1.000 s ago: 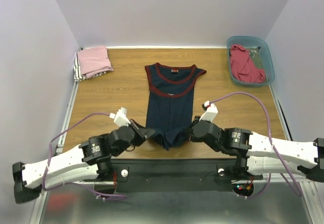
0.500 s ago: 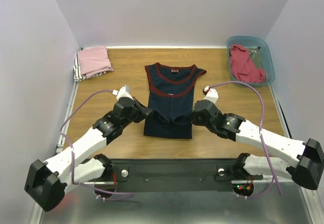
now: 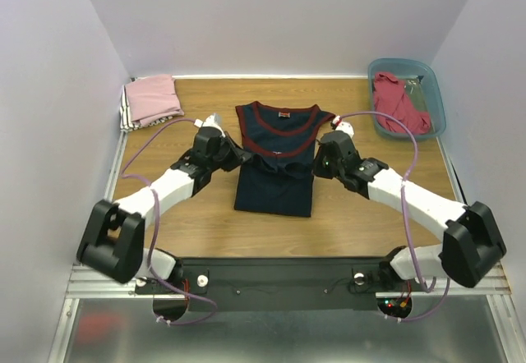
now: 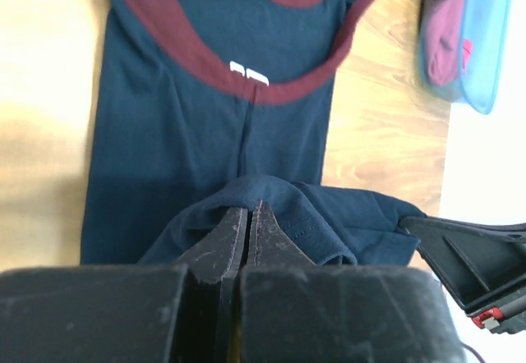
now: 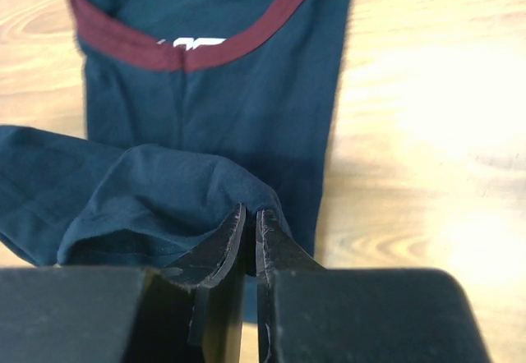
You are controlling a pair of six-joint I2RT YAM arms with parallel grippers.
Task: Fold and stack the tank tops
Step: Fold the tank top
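The navy jersey (image 3: 274, 184) with maroon trim lies flat in the middle of the wooden table, collar at the far end. Its lower hem is lifted and doubled back over the body. My left gripper (image 3: 239, 157) is shut on the hem's left corner, and my right gripper (image 3: 316, 160) is shut on the right corner. In the left wrist view the jaws (image 4: 248, 208) pinch a navy fold above the jersey (image 4: 189, 108). The right wrist view shows the same pinch (image 5: 250, 212) over the jersey (image 5: 246, 108). A folded pink tank top (image 3: 153, 98) rests at the far left. A red tank top (image 3: 396, 104) sits in the bin.
The teal plastic bin (image 3: 439, 103) stands at the far right corner, also seen in the left wrist view as a blue bin (image 4: 485, 43). The pink top lies on a striped folded cloth (image 3: 127, 117). Bare wood (image 3: 181, 211) shows around the jersey, and white walls close in three sides.
Both grippers have carried the jersey's hem from the table's near edge toward the collar, folding the lower part over the body. The arms have stretched out further.
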